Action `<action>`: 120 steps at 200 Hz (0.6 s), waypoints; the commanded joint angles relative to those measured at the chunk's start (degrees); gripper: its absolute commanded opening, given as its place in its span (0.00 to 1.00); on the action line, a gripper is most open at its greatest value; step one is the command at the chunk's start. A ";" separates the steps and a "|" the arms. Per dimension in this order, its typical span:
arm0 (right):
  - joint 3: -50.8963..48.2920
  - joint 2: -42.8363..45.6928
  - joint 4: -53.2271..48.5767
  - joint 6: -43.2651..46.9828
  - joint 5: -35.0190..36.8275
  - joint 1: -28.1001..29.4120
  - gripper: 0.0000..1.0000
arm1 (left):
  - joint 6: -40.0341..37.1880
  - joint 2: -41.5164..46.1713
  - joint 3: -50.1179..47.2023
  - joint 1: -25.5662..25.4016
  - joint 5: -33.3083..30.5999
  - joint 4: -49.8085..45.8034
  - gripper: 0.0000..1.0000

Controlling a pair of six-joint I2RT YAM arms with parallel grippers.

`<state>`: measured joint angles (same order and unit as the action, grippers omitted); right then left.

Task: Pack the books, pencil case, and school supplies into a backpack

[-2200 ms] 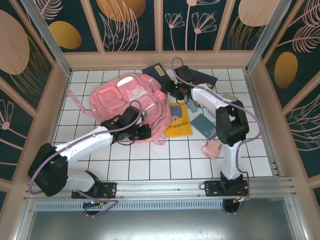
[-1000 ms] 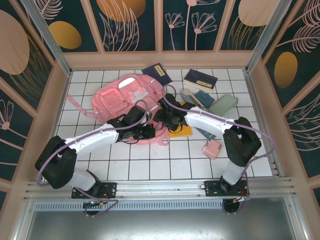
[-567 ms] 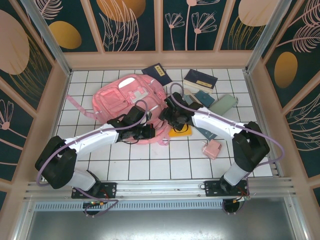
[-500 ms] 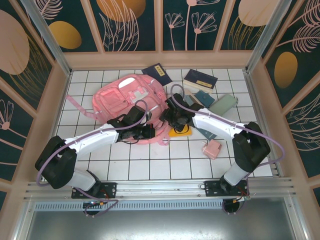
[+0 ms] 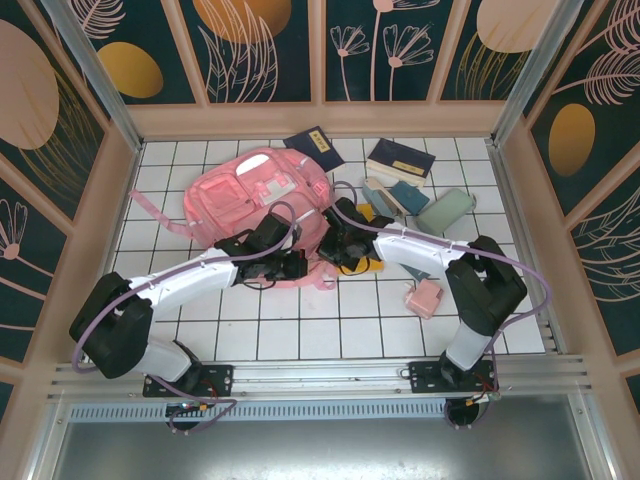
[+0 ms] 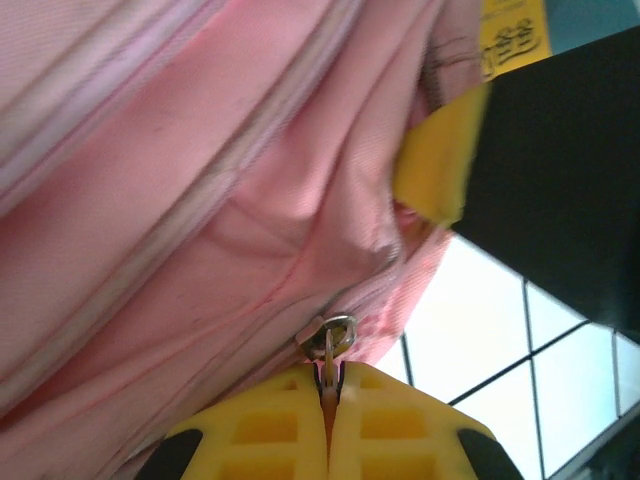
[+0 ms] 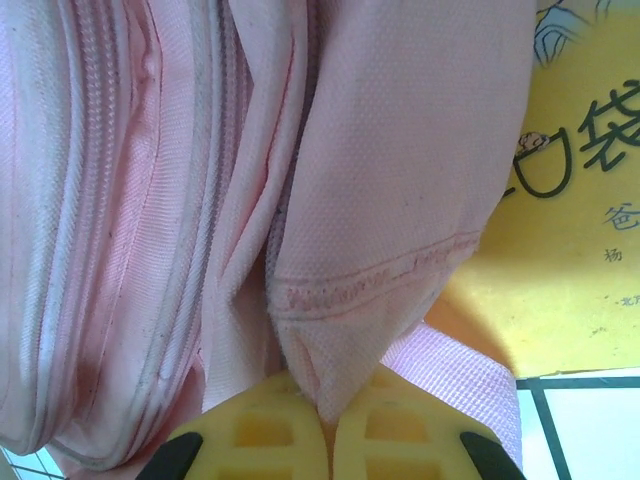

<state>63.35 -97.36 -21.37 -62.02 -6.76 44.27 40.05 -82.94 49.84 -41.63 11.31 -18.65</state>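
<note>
Both arms work the near edge of a pink backpack lying flat on the white tiled table. The left gripper reaches that edge from the left; seen from its wrist, its yellow fingers are pressed together, pinching the thin tab of a metal zipper pull whose ring sits at the bag's seam. The right gripper comes in from the other side, just beside the left; its fingers are clamped on the pointed corner of a pink fabric flap, with a woven strap emerging behind it.

The yellow book lies against the backpack's right side, largely covered by the right arm; only slivers show from above, and the wrist views catch dark printed characters on its cover, cut off by fabric. A black shape fills the right of the left wrist view; what it is cannot be made out.

Beyond the bag, two navy books rest near the far wall, the second well apart to the right. A teal pad, a narrow bar and a mint pouch cluster just below it; a pink block sits nearer the bases; another teal pad's corner peeks from beneath the right arm.
</note>
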 commanded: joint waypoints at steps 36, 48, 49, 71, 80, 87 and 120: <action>-1.30 3.58 1.53 3.33 2.44 -4.59 0.00 | -3.12 3.07 -0.97 1.72 -15.86 -21.09 0.00; -1.43 3.65 2.01 4.29 1.57 -5.29 0.00 | -3.54 3.79 -1.79 3.49 -17.84 -24.04 0.00; -1.45 3.66 2.02 4.37 1.49 -5.31 0.00 | -3.56 3.90 -1.82 3.66 -18.05 -24.31 0.00; -1.88 4.01 3.08 6.37 -0.20 -6.14 0.00 | -5.10 4.97 -2.43 8.59 -22.58 -28.19 0.00; -2.00 4.27 3.02 7.07 -0.52 -6.34 0.00 | -5.15 4.80 -2.13 10.87 -24.68 -29.27 0.00; -2.21 4.57 3.15 7.67 -0.81 -6.39 0.00 | -5.71 4.44 -1.90 12.99 -24.09 -29.06 0.00; -3.34 6.55 2.78 10.64 -2.18 -7.56 0.00 | -5.37 0.98 1.12 18.69 -26.62 -27.70 0.00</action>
<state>61.30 -94.65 -18.79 -55.35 -10.31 38.92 35.51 -79.75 48.97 -26.57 -7.86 -40.82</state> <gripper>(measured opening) 0.069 0.048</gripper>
